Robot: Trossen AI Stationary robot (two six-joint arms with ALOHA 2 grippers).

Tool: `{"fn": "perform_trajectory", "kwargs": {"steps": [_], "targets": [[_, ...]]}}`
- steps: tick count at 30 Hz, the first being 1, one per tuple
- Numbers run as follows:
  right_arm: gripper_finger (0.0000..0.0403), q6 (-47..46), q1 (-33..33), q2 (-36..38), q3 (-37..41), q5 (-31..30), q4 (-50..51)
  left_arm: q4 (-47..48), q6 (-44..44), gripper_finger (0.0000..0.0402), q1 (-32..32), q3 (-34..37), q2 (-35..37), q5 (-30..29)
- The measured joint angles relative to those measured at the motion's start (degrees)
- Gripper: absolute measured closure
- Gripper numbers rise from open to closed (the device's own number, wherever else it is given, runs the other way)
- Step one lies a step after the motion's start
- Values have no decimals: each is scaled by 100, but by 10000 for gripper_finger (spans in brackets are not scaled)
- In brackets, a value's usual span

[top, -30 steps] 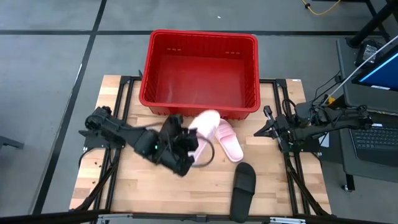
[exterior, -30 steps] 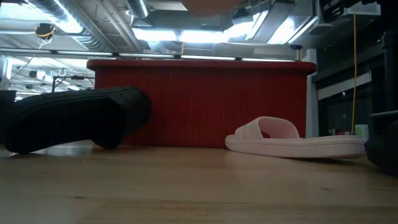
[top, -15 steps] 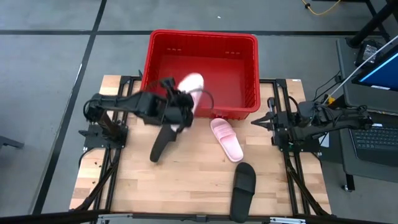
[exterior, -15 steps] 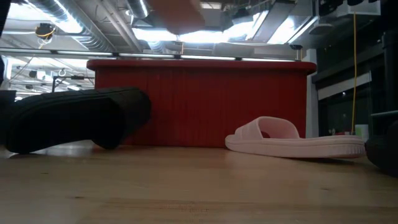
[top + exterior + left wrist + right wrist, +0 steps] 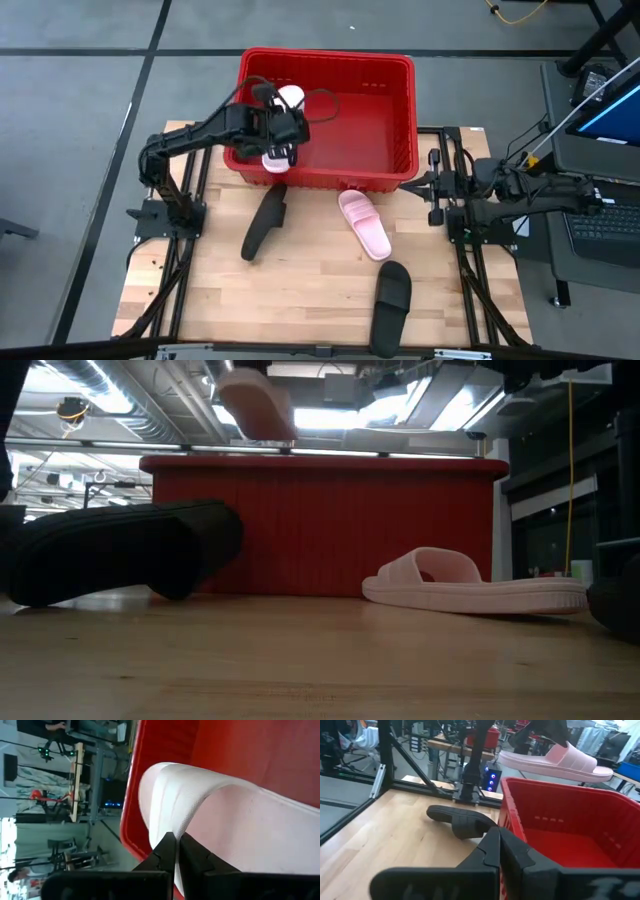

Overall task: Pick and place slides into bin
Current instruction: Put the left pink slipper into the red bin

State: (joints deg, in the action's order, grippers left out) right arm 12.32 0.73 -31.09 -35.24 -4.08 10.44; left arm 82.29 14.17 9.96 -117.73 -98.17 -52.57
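Note:
My left gripper (image 5: pixel 277 128) is shut on a pale pink slide (image 5: pixel 284 120), held over the left part of the red bin (image 5: pixel 330 56). The held slide also shows above the bin's rim in the right wrist view (image 5: pixel 555 757) and in the low view (image 5: pixel 255 405). A second pale pink slide (image 5: pixel 363 223) lies sole down on the table in front of the bin. One black slide (image 5: pixel 264 222) lies to its left and another (image 5: pixel 391 300) lies near the front edge. My right gripper (image 5: pixel 432 200) is shut and empty at the table's right edge. My left gripper pinches the edge of the pink slide's broad strap (image 5: pixel 167 822) between its two fingers. The slide is lifted clear, above the bin's left part, strap side up and roughly level in the right wrist view.
The bin stands at the table's far edge and no slide shows inside it (image 5: pixel 350 120). A laptop and cables (image 5: pixel 600 120) sit beyond the table's right side. Bare wood (image 5: pixel 300 290) lies between the black slides.
My left gripper has gone up and toward the table's far edge, carrying the pink slide from over the table's middle to over the bin's left part. The black slide that lay under the arm now shows in full.

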Motion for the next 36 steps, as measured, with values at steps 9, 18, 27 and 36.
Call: {"fn": "perform_trajectory", "kwargs": {"steps": [9, 18, 27, 36], "targets": [[397, 7, -293, 2, 0, -297, -48, -648, 615, 398, 673, 0, 0, 188], [397, 20, -400, 5, 0, -295, -41, -1117, 1434, 398, 1260, 13, 0, 648], [397, 314, -400, 77, 0, -312, -37, -1395, 1853, 398, 1843, 13, 0, 885], [397, 319, -400, 103, 0, -407, -37, -1538, 1760, 398, 2315, 92, -17, 1336]]}}
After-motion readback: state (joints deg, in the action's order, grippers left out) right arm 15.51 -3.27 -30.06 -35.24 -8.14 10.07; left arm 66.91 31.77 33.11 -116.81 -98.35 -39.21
